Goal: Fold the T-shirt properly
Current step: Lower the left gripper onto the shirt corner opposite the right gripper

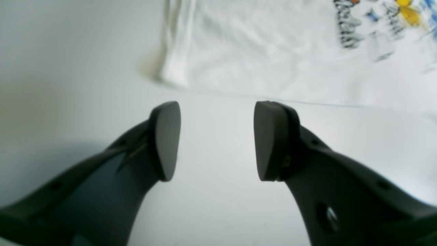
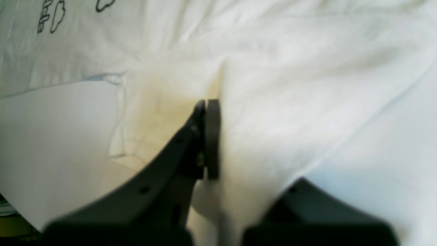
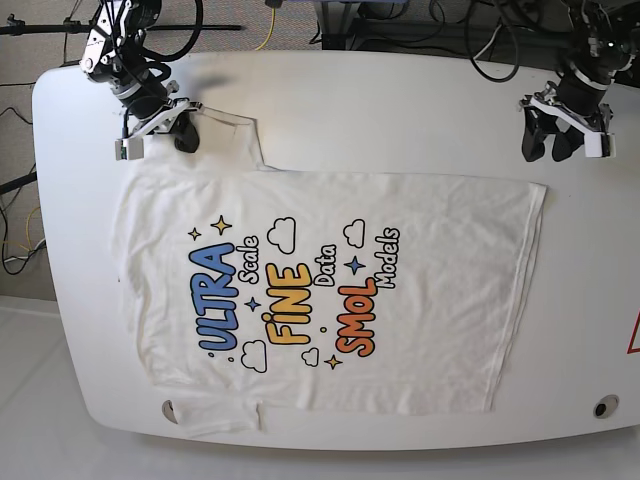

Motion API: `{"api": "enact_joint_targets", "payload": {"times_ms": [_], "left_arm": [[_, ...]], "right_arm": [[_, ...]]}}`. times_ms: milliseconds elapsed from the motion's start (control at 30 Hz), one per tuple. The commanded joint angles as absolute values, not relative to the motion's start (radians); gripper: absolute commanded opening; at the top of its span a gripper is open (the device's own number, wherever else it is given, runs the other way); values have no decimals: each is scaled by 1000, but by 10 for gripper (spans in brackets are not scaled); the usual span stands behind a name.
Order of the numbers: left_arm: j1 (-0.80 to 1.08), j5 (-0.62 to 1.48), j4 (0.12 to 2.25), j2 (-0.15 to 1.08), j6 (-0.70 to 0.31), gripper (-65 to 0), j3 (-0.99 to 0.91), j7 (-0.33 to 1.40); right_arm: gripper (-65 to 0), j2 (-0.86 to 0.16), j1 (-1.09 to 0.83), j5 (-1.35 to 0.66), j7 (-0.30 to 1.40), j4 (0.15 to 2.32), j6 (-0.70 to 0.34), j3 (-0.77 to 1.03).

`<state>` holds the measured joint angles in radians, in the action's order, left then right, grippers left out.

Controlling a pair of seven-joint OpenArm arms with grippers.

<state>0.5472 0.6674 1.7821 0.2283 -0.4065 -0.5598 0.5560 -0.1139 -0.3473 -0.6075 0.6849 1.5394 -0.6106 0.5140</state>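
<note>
From the left wrist camera, the left gripper has its two dark pads wide apart with nothing between them, hovering over the bare white table; the hem edge of the white T-shirt lies just beyond the fingertips, with a blurred bit of its print at the upper right. From the right wrist camera, the right gripper has its pads pressed together on a bunched fold of the T-shirt, and the cloth rises in a ridge at the pinch; small cloud outlines show at the upper left. From the base camera, the T-shirt lies spread flat, print up, across the middle of the table. The right gripper sits at the sleeve at the upper left, while the left gripper hangs over the table at the upper right, near the shirt's corner but apart from it.
</note>
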Motion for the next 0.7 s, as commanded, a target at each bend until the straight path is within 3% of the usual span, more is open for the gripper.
{"api": "enact_joint_targets", "payload": {"times_ms": [0, 200, 667], "left_arm": [[534, 737, 1760, 247, -412, -329, -583, 578], [492, 829, 1679, 255, -401, -327, -607, 653], [414, 830, 1556, 260, -410, -327, -584, 699]], "right_arm": [[-650, -120, -357, -574, 728, 1548, -602, 520], [-650, -123, -359, -570, 732, 1542, -604, 525], [-650, -120, -359, -581, 723, 1547, -605, 518]]}}
